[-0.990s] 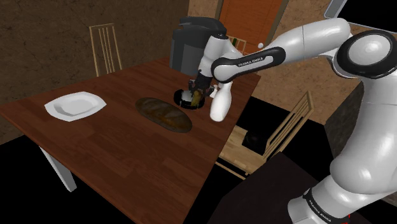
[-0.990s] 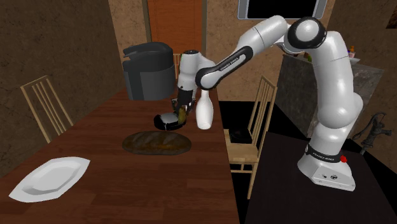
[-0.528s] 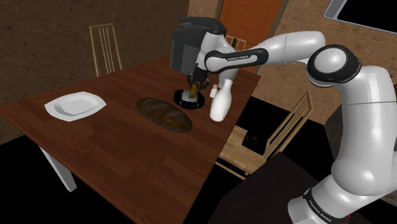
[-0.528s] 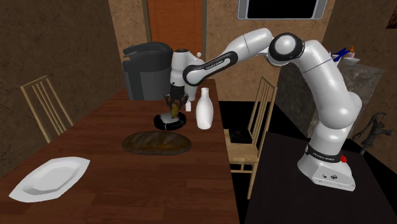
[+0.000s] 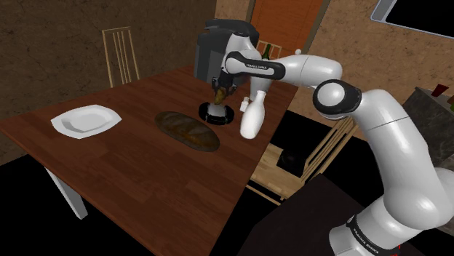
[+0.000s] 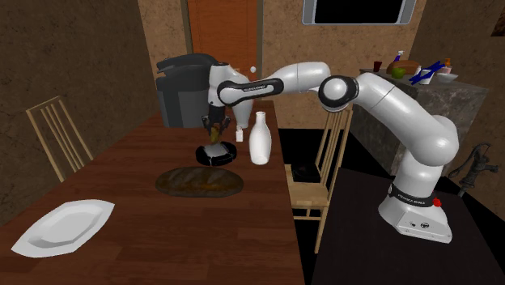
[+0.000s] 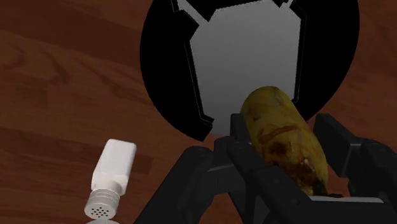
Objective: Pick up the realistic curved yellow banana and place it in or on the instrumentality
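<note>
Gripper [image 5: 220, 92]: fingers [image 7: 245, 149] are closed partway and clamped on the banana, one on each side of it, as seen in the wrist view
Banana [image 7: 286, 137]: dull yellow with brown mottling; it is held lengthwise between the fingers, one end sticking out past the fingertips; it is also seen hanging below the hand in the shoulder view [image 5: 218, 98] and the second exterior view [image 6: 214, 133]
Black round device [image 5: 217, 112]: a flat black disc with a grey panel [image 7: 242, 57] in its middle, set on the table; the banana is held directly above it, its free end over the edge of the grey panel; contact between banana and device cannot be told
Table [image 5: 145, 171]: dark reddish wood
White bottle [image 5: 251, 118]: upright, just beside the device on the shoulder view's right
Brown loaf [image 5: 188, 129]: laid flat on the table, near the device on the shoulder view's left, apart from it
White plate [image 5: 84, 119]: well apart from the device, near the table's far-left end in the shoulder view
Dark grey appliance [image 5: 218, 44]: stood at the table's end behind the gripper
Small white container [image 7: 113, 175]: perforated cap; seen beside the device in the wrist view, not touching it
Wooden chairs: one behind the table [image 5: 122, 54], one beside it [image 5: 313, 156]
</note>
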`<state>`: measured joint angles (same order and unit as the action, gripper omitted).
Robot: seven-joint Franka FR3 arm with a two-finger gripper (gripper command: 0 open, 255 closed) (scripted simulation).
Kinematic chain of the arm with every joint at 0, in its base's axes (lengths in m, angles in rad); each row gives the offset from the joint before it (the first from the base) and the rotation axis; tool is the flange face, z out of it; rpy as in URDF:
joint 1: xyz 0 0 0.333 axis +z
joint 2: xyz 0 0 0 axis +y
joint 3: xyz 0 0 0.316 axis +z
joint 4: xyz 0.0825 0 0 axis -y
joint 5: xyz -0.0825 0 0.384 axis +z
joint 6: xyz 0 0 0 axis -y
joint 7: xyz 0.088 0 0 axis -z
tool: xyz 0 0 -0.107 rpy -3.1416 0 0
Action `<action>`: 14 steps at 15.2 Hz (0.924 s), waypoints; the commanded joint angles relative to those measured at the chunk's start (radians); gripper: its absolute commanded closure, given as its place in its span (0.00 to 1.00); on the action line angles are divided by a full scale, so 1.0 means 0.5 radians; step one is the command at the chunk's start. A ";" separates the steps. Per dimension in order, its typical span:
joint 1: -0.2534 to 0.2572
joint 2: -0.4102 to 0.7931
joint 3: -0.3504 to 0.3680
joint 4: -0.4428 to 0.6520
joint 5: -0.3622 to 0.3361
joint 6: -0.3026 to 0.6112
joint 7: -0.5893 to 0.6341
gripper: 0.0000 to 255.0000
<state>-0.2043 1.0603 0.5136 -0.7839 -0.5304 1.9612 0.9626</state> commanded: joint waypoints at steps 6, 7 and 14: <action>-0.010 0.068 -0.019 -0.062 -0.023 0.124 0.022 1.00; -0.012 0.077 -0.021 -0.073 -0.027 0.143 0.026 1.00; -0.017 0.114 -0.032 -0.104 -0.041 0.207 0.040 1.00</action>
<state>-0.2097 1.1196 0.4965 -0.8180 -0.5512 2.0594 0.9801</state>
